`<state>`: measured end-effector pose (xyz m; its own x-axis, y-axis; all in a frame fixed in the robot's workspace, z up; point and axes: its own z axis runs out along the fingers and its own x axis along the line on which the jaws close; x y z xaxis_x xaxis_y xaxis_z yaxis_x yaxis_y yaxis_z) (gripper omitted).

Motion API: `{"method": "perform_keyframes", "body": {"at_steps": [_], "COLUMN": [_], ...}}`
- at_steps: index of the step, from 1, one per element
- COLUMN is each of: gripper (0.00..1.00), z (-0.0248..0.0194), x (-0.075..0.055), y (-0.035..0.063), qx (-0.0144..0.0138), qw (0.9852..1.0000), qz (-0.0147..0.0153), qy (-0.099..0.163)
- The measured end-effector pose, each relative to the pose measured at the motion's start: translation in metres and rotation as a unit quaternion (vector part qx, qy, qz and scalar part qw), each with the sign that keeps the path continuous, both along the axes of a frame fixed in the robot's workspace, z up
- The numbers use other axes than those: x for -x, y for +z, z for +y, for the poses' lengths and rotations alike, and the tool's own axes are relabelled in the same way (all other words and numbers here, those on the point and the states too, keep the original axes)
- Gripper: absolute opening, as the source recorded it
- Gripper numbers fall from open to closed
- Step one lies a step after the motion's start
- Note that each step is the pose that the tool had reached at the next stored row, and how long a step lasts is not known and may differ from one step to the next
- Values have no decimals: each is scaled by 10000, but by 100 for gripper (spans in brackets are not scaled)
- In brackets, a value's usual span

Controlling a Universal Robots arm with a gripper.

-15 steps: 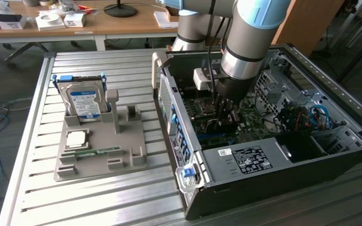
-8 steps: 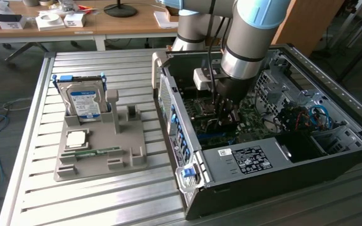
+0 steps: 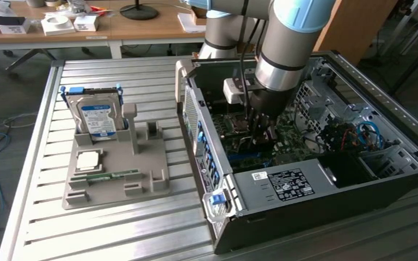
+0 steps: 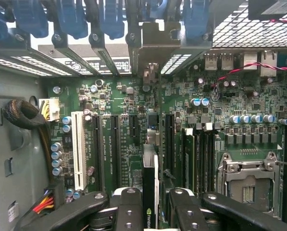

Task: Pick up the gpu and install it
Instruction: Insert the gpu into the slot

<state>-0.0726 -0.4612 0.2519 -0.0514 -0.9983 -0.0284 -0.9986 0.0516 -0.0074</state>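
1. The gripper (image 4: 150, 211) is closed on the gpu (image 4: 150, 192): in the wrist view its two black fingers (image 4: 129, 209) press on either side of the thin card, which is seen edge-on at the lower centre of the frame. Holding the card by its flat faces leaves its bottom edge free to meet a slot.

2. The card stands upright over the motherboard (image 4: 133, 139), its metal bracket (image 4: 155, 45) at the upper centre of the frame, in line with the rear slot covers (image 4: 71, 48). That alignment looks deliberate, so bracket and connector can seat together.

3. In the exterior view the arm (image 3: 289, 49) reaches straight down into the open computer case (image 3: 282, 185) at centre right, because the case lies on its side with the board facing up.

4. Whether the card is already seated in its slot or just above it, I cannot tell.

5. At the left of the exterior view, the grey holder (image 3: 115, 179) keeps the hard drive (image 3: 96, 117) upright and the memory stick (image 3: 111, 175) flat, well apart from the case.
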Motion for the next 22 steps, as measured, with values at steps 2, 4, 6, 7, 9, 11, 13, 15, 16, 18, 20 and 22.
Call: {"method": "perform_keyframes", "body": {"at_steps": [2, 4, 6, 7, 9, 11, 13, 15, 16, 18, 20, 22], "gripper": [26, 26, 26, 26, 26, 26, 26, 26, 26, 26, 26, 26], "z": [0, -7, -19, -20, -20, -19, -18, -18, -18, -18, -18, -18], "x": [2, 6, 23, 30, 40, 45, 48, 49, 49, 49, 48, 48], "y": [0, 0, 0, 0, 0, -1, 0, 0, 0, 0, -1, -1], "qx": [-1, 0, -1, -1, -5, -5, -6, -6, -7, -7, -6, -7], "qw": [10000, 10000, 10000, 10000, 10000, 10000, 10000, 10000, 10000, 10000, 10000, 10000], "qz": [-4, -5, -7, -11, -20, -24, -29, -31, -32, -32, -32, -31], "qy": [0, 0, -1, 0, 1, 0, 0, 1, 0, 0, -1, 0]}}
